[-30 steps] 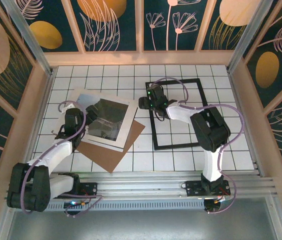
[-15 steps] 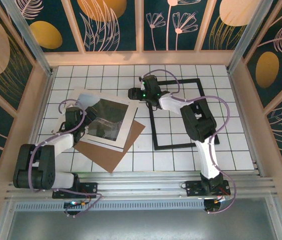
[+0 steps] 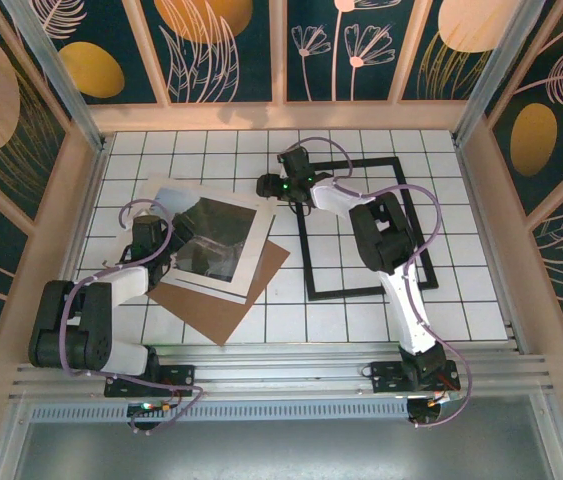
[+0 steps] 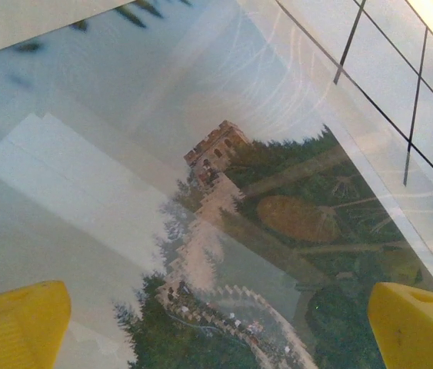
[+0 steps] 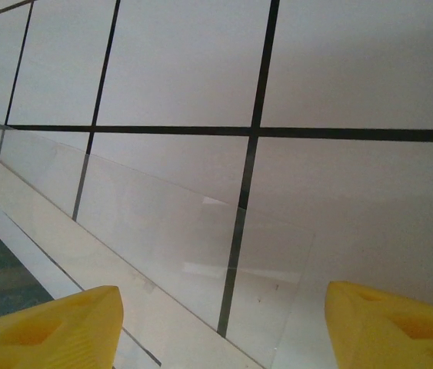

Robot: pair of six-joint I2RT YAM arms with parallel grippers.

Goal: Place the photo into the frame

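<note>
The photo (image 3: 213, 236), a landscape with a tower and a winding wall, lies left of centre under a glossy clear sheet, bordered by a white mat (image 3: 211, 288). In the left wrist view the photo (image 4: 224, 231) spreads beneath my left gripper (image 4: 216, 330), whose yellow fingertips (image 4: 16, 323) stand wide apart and hold nothing. My left gripper (image 3: 157, 238) hovers at the photo's left edge. The frame (image 3: 346, 293), a narrow black rim, lies empty on the tiles to the right. My right gripper (image 3: 269, 187) is open above the mat's upper right corner, and between its fingertips (image 5: 220, 327) lies the clear sheet's corner.
A brown backing board (image 3: 231, 305) lies under the mat and pokes out toward the near side. The clear sheet (image 5: 201, 238) overhangs the white mat (image 5: 47, 223) onto the tiles. Wooden walls close in the white tiled table (image 3: 471, 300) on three sides.
My right arm has swung left, from over the frame's left rim to the mat's upper right corner. The left arm's elbow has folded back while its gripper stays at the photo's left edge.
</note>
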